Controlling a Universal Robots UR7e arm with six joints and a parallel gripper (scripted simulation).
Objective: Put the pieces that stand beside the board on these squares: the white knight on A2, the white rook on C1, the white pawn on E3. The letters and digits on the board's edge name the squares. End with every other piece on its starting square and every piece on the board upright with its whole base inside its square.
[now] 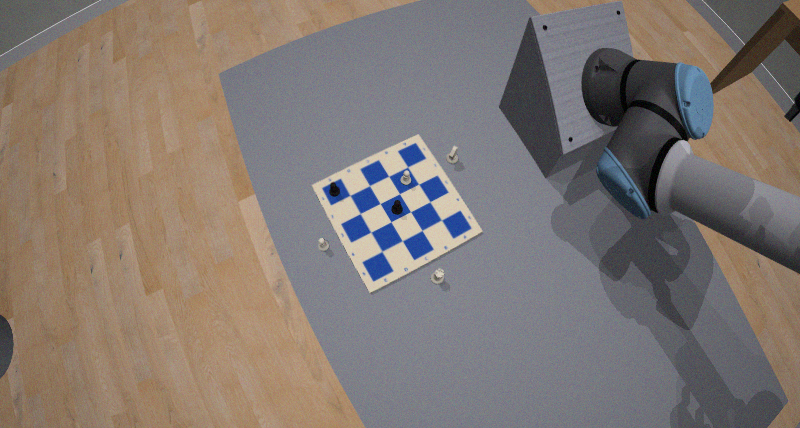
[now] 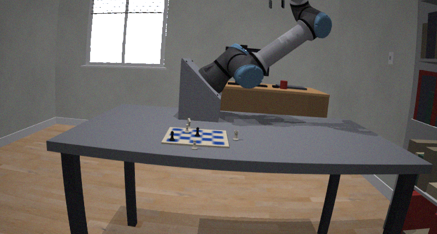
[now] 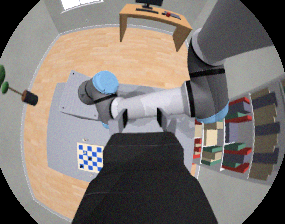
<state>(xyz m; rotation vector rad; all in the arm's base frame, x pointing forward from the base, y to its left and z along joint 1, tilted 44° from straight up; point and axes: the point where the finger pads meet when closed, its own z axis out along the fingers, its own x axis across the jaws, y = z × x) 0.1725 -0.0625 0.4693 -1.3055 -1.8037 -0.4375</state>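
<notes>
A small blue and cream chessboard point(image 1: 399, 215) lies on the grey table; it also shows in the side view point(image 2: 196, 136) and, tiny, in the wrist view point(image 3: 92, 156). Beside the board stand three white pieces: the knight point(image 1: 453, 154) at the far side, the rook point(image 1: 438, 275) at the near right side, the pawn point(image 1: 323, 243) at the left side. On the board stand two black pieces point(image 1: 334, 189) point(image 1: 397, 206) and a white piece point(image 1: 406, 176). My gripper point(image 2: 277, 2) is open and empty, high above the table, far from every piece.
The arm's grey wedge-shaped mount point(image 1: 559, 84) stands on the table behind the board. The arm point(image 1: 699, 173) reaches out over the table's right side. A wooden desk point(image 2: 275, 99) stands behind the table.
</notes>
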